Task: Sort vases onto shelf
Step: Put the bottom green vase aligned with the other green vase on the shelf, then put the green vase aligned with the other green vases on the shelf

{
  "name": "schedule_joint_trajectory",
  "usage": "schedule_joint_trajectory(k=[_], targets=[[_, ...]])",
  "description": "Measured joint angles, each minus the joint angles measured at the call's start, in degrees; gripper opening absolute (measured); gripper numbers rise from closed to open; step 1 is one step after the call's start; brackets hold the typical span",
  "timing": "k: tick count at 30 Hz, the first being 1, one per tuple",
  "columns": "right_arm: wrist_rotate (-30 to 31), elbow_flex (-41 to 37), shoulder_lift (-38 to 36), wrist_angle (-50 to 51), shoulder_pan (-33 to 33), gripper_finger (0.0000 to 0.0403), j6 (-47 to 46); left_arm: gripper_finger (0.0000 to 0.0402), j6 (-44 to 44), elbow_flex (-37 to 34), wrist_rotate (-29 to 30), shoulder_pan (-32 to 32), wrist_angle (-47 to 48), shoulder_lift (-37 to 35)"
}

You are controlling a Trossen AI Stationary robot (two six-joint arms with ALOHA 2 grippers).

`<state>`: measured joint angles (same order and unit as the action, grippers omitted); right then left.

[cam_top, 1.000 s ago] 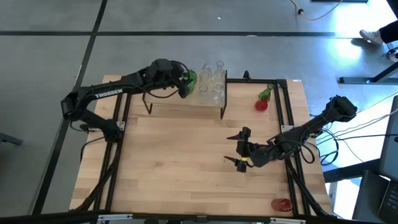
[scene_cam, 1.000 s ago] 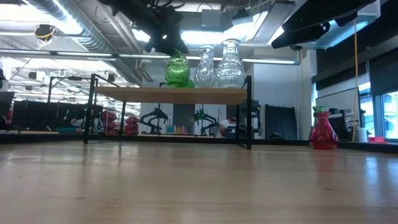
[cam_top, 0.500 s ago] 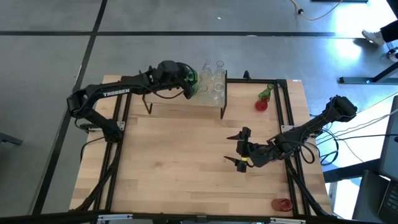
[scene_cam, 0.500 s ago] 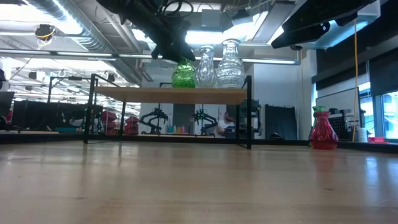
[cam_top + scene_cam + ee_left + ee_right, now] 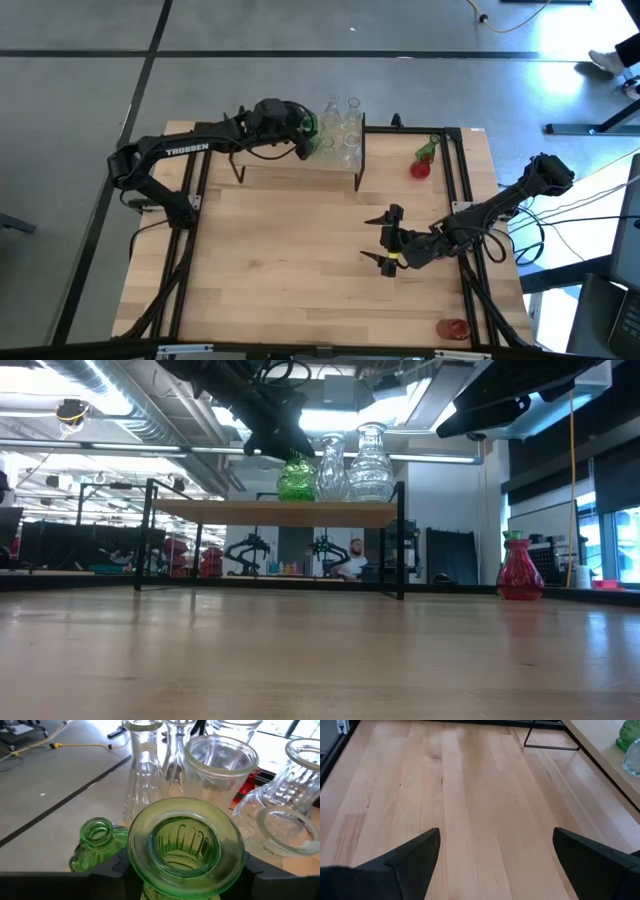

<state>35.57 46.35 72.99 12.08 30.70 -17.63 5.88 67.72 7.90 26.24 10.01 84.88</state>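
Green vase (image 5: 186,845) on shelf (image 5: 270,512), upright, just beside clear vases (image 5: 355,465); ribbed translucent glass, wide flared rim. Left gripper (image 5: 297,128) fingers pinch its neck below rim. Second, smaller green vase (image 5: 97,845) close beside it. Right gripper (image 5: 390,237) well above table (image 5: 470,795) mid-right, fingers spread wide, holding nothing. Red vase (image 5: 519,568) stands on table right of shelf.

We see a green vase (image 5: 296,478) upright on the shelf (image 5: 270,512), held by our left pincer (image 5: 300,133), touching clear vases (image 5: 358,465) at its right end. A red vase (image 5: 519,567) stands on the counter, right; another lies at the near-right corner (image 5: 453,327).
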Motion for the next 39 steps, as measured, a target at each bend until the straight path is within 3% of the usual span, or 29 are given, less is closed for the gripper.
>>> schedule_joint_trajectory(k=[21,39], targets=[[0.0,0.0,0.0,-0.02,0.0,0.0371,0.0,0.0329,-2.68,0.0,-1.43,-0.02,-0.23,0.0],[0.01,0.0,0.0,-0.21,0.01,0.0371,0.0,0.0336,-3.09,0.0,-1.42,-0.03,-2.08,-5.97]])
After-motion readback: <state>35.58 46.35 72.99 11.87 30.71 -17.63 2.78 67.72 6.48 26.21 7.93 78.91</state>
